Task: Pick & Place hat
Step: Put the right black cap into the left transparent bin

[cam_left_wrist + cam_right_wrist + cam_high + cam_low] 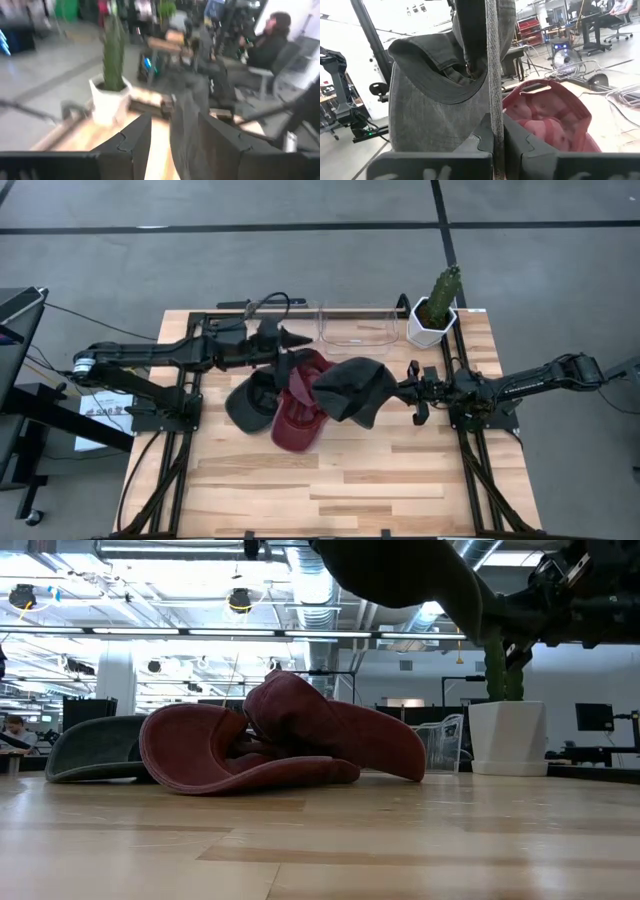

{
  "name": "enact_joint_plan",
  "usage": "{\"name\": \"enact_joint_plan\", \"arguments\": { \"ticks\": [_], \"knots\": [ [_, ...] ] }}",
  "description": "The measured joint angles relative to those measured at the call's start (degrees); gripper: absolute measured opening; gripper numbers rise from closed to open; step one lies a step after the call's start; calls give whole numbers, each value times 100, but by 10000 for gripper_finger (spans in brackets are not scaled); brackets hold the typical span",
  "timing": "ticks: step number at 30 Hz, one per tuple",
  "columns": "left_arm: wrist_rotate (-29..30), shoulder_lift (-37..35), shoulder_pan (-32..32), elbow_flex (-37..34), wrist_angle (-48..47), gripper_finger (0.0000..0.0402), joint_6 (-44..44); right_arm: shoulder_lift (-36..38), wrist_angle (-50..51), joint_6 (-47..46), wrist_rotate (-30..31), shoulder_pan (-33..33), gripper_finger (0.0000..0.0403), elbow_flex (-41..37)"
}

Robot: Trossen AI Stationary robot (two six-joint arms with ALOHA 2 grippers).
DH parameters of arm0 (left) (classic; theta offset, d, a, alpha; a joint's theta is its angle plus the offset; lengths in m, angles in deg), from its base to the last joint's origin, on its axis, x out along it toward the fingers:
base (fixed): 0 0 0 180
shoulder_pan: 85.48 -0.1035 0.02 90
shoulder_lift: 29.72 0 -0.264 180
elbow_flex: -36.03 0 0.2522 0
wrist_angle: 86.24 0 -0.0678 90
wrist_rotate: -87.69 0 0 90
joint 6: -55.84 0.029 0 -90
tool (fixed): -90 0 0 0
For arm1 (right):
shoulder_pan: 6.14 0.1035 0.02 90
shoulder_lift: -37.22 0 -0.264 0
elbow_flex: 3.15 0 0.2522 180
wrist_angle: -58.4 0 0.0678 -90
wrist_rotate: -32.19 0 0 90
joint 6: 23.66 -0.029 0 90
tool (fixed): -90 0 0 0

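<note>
The dark grey fabric cap (352, 388) hangs in the air above the middle of the light wooden slatted table (340, 480), pinched by its edge in the right tool (402, 391), whose two fingers are closed tight on the cloth; in the right wrist view the cap (440, 95) droops from between those fingers with its stitched band showing. Just below and beside it, a dark red fabric cap (300, 415) lies on the table, and a charcoal cap (250, 402) rests next to that one, touching it on the left arm's side. The left tool (297, 340) hovers near the table's far edge above the red cap, its fingers (131, 142) parted with nothing gripped between them. Beyond them stand a clear plastic bin (357, 327) and a green cactus in a white pot (436, 308).
</note>
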Motion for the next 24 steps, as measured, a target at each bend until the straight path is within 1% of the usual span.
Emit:
{"name": "enact_joint_plan", "arguments": {
  "ticks": [4, 10, 19, 24],
  "knots": [
    [-156, 254, -64, 0, -292, 159, -298, 0, -1, 123, 0, 0, 1, 0],
    [-1062, 388, -57, 0, -281, 159, -430, 0, 1, 179, 88, 0, 1, 0],
    [-1150, 449, -59, -2, -371, 159, -433, 0, 1, 265, 159, 0, 1, 0],
    [-1203, 666, -60, -4, -430, 159, -573, 0, 8, 321, 284, 0, 1, 0]
  ]
}}
